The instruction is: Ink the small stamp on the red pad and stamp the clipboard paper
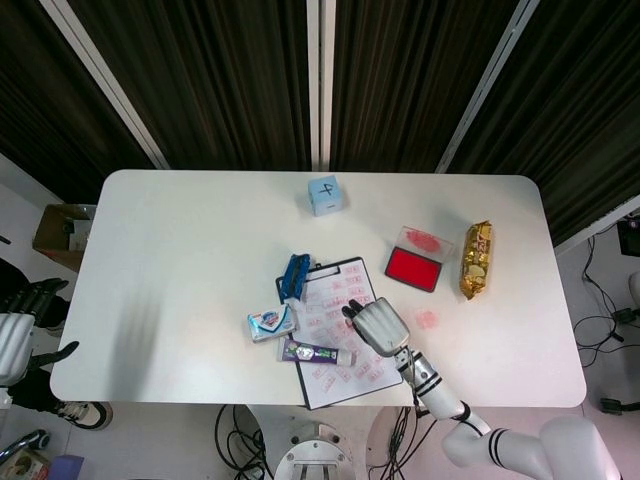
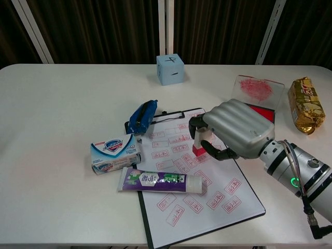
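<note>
Red ink pad (image 1: 412,268) sits up and to the right of my right hand (image 1: 379,327) in the head view; my left hand (image 1: 14,338) hangs off the tabletop (image 1: 180,250), fingers spread, holding nothing. In the chest view my right fingers (image 2: 196,127) pinch the small stamp (image 2: 199,145) just above the clipboard paper (image 2: 194,179); the toothpaste tube (image 2: 161,181) lies below them.

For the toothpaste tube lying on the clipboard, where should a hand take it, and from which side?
Grip the toothpaste tube mid-body, from above, fingers across its narrow width. It lies flat across the clipboard edge, so only its top and long sides are open.
</note>
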`<move>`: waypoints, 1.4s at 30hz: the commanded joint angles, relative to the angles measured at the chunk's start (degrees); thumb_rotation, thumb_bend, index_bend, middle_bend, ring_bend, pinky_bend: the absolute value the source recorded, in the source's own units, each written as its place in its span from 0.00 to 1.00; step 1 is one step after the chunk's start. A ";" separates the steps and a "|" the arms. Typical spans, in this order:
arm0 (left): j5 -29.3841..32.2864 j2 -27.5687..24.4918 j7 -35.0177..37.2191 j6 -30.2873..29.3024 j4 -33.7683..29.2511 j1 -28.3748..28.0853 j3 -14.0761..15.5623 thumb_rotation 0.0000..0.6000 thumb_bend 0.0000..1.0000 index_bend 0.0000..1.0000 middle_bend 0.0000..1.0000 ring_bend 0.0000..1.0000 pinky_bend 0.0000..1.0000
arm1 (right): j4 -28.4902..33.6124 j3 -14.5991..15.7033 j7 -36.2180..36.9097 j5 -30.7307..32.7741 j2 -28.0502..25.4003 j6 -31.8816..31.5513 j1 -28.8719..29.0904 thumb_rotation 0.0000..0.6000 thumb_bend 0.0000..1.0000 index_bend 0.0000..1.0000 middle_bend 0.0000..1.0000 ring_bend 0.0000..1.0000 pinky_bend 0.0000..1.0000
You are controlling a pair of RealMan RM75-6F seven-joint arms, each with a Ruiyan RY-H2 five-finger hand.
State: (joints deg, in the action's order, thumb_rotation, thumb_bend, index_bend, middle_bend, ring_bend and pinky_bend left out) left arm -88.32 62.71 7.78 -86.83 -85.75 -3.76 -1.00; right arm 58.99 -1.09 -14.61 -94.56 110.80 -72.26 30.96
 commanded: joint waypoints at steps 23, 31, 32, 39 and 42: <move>-0.51 0.90 -1.94 1.55 -1.24 -1.15 0.22 1.00 0.00 0.18 0.17 0.16 0.25 | -1.84 1.72 7.17 2.40 -11.55 -4.14 -6.95 1.00 0.52 1.00 0.89 0.84 1.00; -0.28 0.91 -1.80 1.43 -1.05 -0.93 0.36 1.00 0.00 0.18 0.17 0.16 0.25 | -6.10 2.59 6.89 2.22 -9.14 -2.61 -7.35 1.00 0.52 1.00 0.88 0.84 1.00; -0.26 0.91 -1.71 1.40 -0.97 -0.89 0.38 1.00 0.00 0.18 0.17 0.16 0.25 | -6.54 2.66 6.86 2.17 -8.91 -2.55 -7.42 1.00 0.52 1.00 0.88 0.84 1.00; -0.36 1.05 -1.23 1.27 -0.57 -0.86 0.42 1.00 0.00 0.18 0.17 0.16 0.25 | -8.35 2.89 7.35 2.05 -7.96 -2.16 -7.72 1.00 0.49 0.99 0.85 0.84 1.00; -0.39 1.13 -1.10 1.21 -0.45 -0.82 0.45 1.00 0.00 0.18 0.17 0.16 0.25 | -8.98 3.14 7.51 1.94 -7.73 -1.85 -7.84 1.00 0.48 0.97 0.83 0.84 1.00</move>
State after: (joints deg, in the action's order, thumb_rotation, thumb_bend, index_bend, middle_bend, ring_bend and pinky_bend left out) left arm -88.71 63.84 6.68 -85.61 -86.19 -4.58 -0.55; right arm 50.07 2.00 -7.13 -92.59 103.03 -74.16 23.15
